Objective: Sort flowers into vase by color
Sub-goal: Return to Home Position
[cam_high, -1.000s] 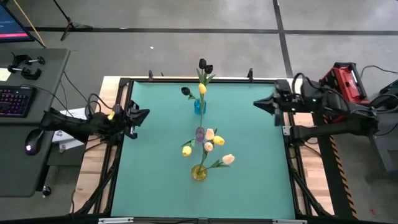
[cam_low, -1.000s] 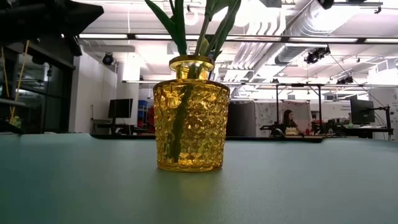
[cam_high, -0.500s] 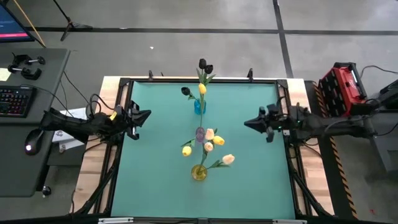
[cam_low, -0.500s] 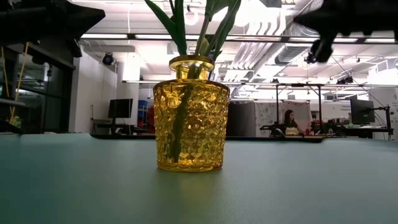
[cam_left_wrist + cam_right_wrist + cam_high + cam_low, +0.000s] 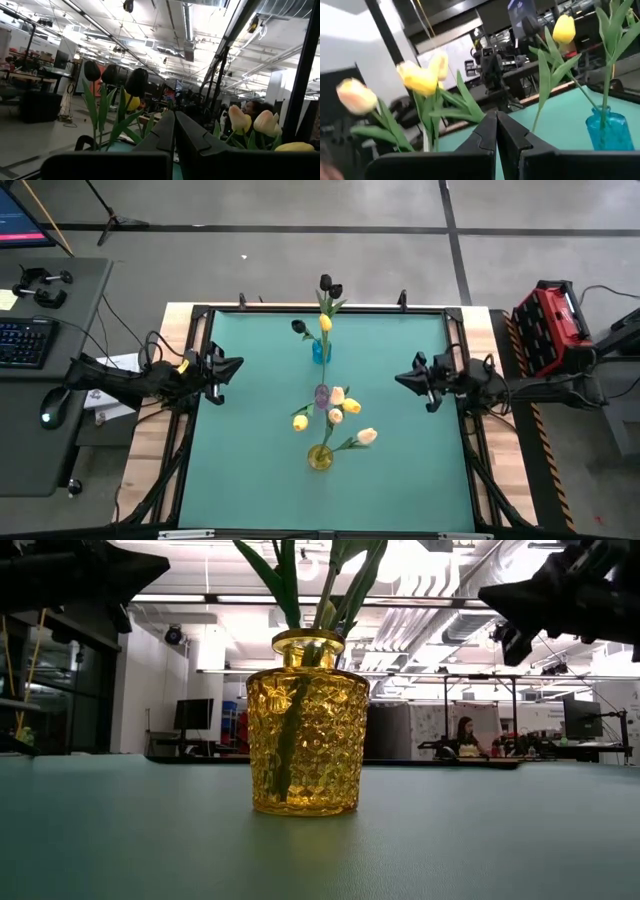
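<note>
Since 0.5 s ago the right gripper (image 5: 400,379) has come down slightly near the right edge of the table (image 5: 250,450). Its fingers are pressed together, holding nothing. The left gripper (image 5: 236,365) is unchanged at the left edge, fingers likewise pressed together. The yellow glass vase (image 5: 320,458) at mid-table holds pale peach and yellow tulips (image 5: 337,396). The blue vase (image 5: 321,352), farther back, holds near-black tulips (image 5: 326,282).

The green surface (image 5: 250,440) carries three vases in a line down its middle. Beyond the yellow vase (image 5: 320,458) stands a pale purple vase (image 5: 321,394). The blue vase (image 5: 320,352) stands farther beyond, well apart from the yellow vase.
</note>
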{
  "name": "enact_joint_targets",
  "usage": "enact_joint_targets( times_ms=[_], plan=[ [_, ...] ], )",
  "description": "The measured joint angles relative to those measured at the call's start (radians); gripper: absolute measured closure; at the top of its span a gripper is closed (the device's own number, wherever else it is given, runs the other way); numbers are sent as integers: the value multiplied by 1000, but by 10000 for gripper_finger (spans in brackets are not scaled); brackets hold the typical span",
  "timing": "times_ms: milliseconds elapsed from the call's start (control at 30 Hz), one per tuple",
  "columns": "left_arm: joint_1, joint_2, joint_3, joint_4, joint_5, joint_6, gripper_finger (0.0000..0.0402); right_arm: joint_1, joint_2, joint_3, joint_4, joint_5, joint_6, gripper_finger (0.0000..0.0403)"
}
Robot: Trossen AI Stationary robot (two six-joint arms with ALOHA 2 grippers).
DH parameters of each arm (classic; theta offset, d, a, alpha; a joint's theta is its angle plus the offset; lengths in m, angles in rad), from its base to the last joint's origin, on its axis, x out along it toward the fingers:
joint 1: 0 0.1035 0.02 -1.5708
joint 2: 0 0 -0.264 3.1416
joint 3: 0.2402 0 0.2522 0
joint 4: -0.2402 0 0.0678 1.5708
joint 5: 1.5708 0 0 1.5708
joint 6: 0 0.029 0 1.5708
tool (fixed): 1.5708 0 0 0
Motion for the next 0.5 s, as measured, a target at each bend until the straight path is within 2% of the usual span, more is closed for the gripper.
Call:
enact_joint_targets(
  times_ms=[500],
  plan=[
    [0,0,0,0,0,0,401,1,-1,-1,-345,21,-25,403]
  ],
)
